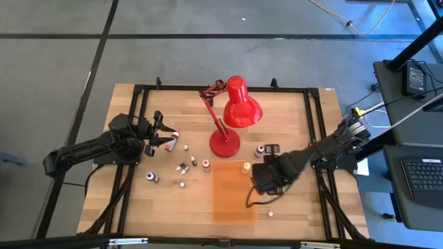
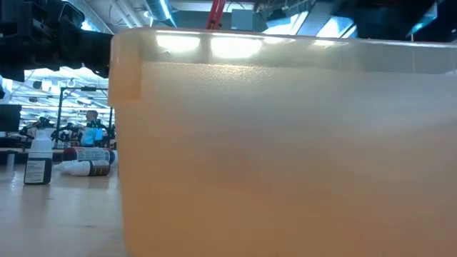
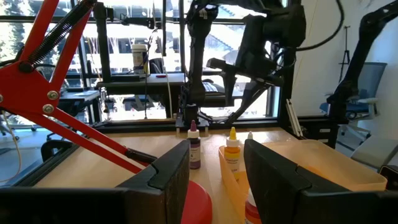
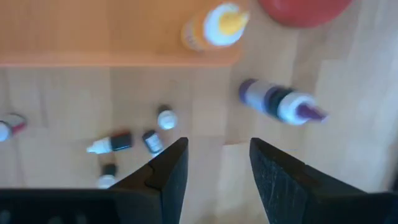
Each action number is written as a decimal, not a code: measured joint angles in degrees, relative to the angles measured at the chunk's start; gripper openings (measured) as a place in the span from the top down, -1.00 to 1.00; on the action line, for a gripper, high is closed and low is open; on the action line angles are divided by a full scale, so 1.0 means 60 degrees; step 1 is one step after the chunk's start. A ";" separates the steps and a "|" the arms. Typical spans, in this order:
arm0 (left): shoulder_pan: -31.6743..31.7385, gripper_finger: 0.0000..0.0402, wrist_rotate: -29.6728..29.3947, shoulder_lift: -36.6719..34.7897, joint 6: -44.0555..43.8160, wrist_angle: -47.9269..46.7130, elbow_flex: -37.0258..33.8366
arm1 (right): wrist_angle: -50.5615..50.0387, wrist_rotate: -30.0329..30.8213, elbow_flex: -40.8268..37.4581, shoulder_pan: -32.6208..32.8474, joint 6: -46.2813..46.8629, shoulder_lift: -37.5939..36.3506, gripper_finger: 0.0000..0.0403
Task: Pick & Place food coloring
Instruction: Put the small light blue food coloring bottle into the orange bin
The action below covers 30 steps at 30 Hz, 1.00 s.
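High view says we're barely started: one orange-capped bottle (image 1: pixel 246 167) sits in the orange tray (image 1: pixel 232 204), most food coloring (image 1: pixel 184 166) lies scattered on the table (image 1: pixel 291 117). Right end effector (image 4: pixel 214 171) hovers empty, fingers apart; left end effector (image 1: pixel 163 138) is apart too.

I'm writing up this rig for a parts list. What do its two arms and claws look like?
Both arms are black and jointed. The left arm and right arm each end in a two-finger claw. The left claw and right claw have flat, dark, wedge-shaped fingers. Cables trail behind the right arm.
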 joint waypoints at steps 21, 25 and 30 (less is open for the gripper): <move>0.0004 0.26 0.0000 0.0000 0.0000 0.0004 0.0002 | 0.6032 -0.1198 -0.5854 -0.0092 -0.0448 -0.2344 -0.38; 0.0000 0.26 0.0000 0.0000 0.0000 0.0004 0.0002 | 0.6395 -0.1198 -0.6109 -0.0102 -0.0443 -0.2344 -0.49; 0.0000 0.26 0.0000 0.0004 0.0000 0.0011 0.0002 | 0.7469 -0.1129 -0.6649 -0.0098 -0.0466 -0.2344 -0.51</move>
